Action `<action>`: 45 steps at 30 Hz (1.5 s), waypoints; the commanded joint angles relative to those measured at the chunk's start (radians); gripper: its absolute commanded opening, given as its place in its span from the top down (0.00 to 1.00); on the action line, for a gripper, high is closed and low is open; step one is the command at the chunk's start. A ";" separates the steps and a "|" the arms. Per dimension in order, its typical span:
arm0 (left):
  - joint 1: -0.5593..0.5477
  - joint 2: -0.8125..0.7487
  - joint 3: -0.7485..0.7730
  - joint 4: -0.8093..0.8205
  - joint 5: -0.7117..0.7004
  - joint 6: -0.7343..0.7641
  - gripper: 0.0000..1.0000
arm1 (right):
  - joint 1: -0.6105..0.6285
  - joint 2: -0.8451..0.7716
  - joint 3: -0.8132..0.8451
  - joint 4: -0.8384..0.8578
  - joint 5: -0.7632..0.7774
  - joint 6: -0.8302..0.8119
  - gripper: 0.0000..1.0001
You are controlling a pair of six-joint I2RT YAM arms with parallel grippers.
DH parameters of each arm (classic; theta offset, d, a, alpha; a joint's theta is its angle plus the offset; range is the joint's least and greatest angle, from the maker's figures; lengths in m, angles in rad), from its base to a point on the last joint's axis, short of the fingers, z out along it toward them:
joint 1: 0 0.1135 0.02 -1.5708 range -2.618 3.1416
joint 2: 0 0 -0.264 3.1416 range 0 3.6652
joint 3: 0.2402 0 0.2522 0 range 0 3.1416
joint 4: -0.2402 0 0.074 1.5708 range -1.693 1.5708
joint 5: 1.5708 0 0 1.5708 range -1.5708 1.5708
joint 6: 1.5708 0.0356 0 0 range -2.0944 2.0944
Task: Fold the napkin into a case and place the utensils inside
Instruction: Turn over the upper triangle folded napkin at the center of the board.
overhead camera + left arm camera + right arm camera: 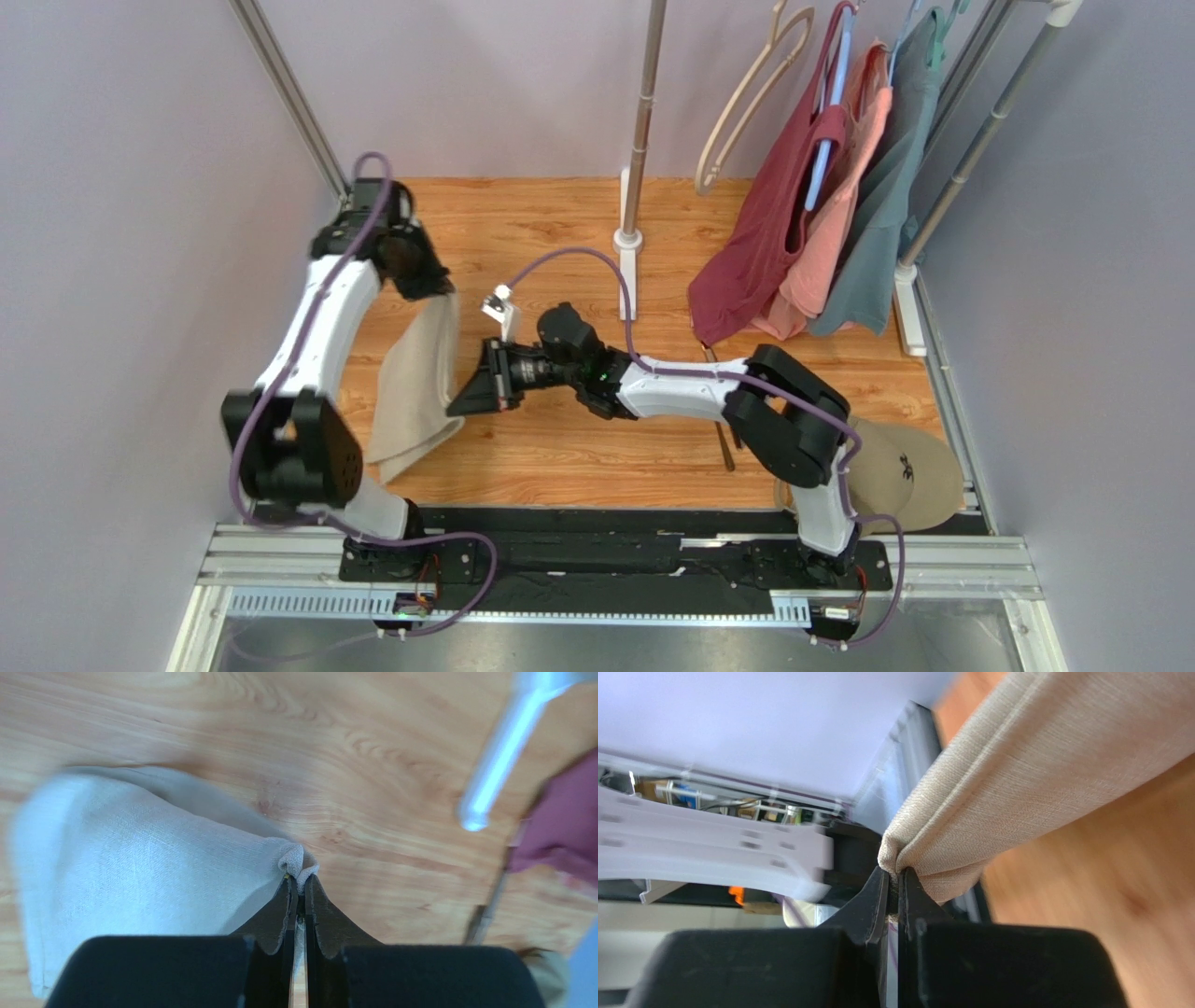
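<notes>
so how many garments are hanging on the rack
3, side by side at the far right of the top view: a maroon garment on the left, a salmon garment in the middle, a grey-teal garment on the right. Others may hang hidden behind them.

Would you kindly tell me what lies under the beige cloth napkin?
Around the beige cloth napkin only the light wooden tabletop shows; the patch directly beneath the cloth is covered, so anything there is hidden.
</notes>
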 commanded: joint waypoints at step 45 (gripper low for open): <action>-0.498 0.229 -0.099 0.174 -0.118 -0.097 0.52 | -0.408 0.063 0.050 -0.708 0.178 -0.441 0.57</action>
